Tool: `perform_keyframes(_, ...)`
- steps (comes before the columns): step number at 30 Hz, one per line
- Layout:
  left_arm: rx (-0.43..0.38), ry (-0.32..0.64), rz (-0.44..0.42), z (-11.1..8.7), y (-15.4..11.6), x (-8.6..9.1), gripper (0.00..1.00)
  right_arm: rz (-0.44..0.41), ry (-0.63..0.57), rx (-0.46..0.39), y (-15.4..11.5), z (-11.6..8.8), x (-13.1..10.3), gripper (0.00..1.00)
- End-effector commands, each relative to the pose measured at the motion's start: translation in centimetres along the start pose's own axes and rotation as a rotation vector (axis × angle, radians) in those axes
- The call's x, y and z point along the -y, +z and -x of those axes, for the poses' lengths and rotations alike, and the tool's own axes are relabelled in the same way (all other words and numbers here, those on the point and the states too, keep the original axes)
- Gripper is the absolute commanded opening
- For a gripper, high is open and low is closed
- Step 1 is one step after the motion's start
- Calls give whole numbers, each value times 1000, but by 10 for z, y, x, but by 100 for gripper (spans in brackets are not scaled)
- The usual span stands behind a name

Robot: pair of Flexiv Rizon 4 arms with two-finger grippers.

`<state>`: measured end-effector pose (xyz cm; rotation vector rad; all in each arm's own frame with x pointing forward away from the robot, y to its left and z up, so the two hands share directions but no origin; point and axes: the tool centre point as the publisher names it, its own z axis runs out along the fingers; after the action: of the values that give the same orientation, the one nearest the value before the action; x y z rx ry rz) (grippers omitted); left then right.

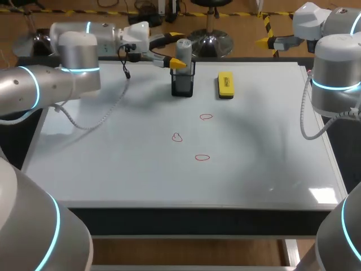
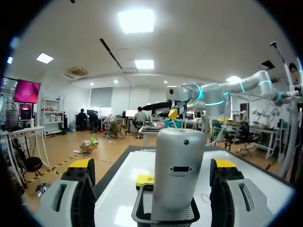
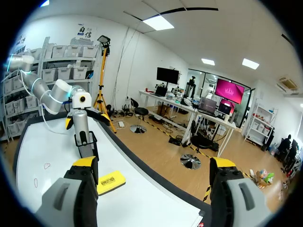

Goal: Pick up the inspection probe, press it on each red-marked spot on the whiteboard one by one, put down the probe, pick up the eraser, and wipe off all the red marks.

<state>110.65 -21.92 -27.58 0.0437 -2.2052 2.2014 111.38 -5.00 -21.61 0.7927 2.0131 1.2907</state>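
straddling the inspection probe [image 2: 179,170] with its fingers spread wide and a gap on both sides, the left gripper [image 2: 154,166] hangs just above the black mesh holder [image 2: 142,208]. the probe is a smooth grey cylinder standing upright in that holder, with the yellow eraser [image 1: 225,84] just beside the holder and three red marks [image 1: 206,117] on the whiteboard [image 1: 113,158] near it. the right gripper [image 3: 151,165] is spread and empty, well apart from the holder.

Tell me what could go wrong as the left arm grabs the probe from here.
1. The fingers of the left gripper stand open on both sides of the probe; closing off-centre could tilt it.
2. The probe sits in a mesh holder that may lift or tip with it.
3. The eraser lies close beside the holder and could get knocked.
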Motion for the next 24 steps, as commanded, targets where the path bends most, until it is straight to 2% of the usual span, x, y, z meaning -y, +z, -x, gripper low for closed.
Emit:
perform_keyframes(1,-2,1,1,1,10,-1,100,0,0,0,0,0,0,100)
perform_keyframes(13,45,7,5,-8,19,-1,100,0,0,0,0,0,0,100)
perform_keyframes(24,44,7,-2,-14,17,1,100,0,0,0,0,0,0,100)
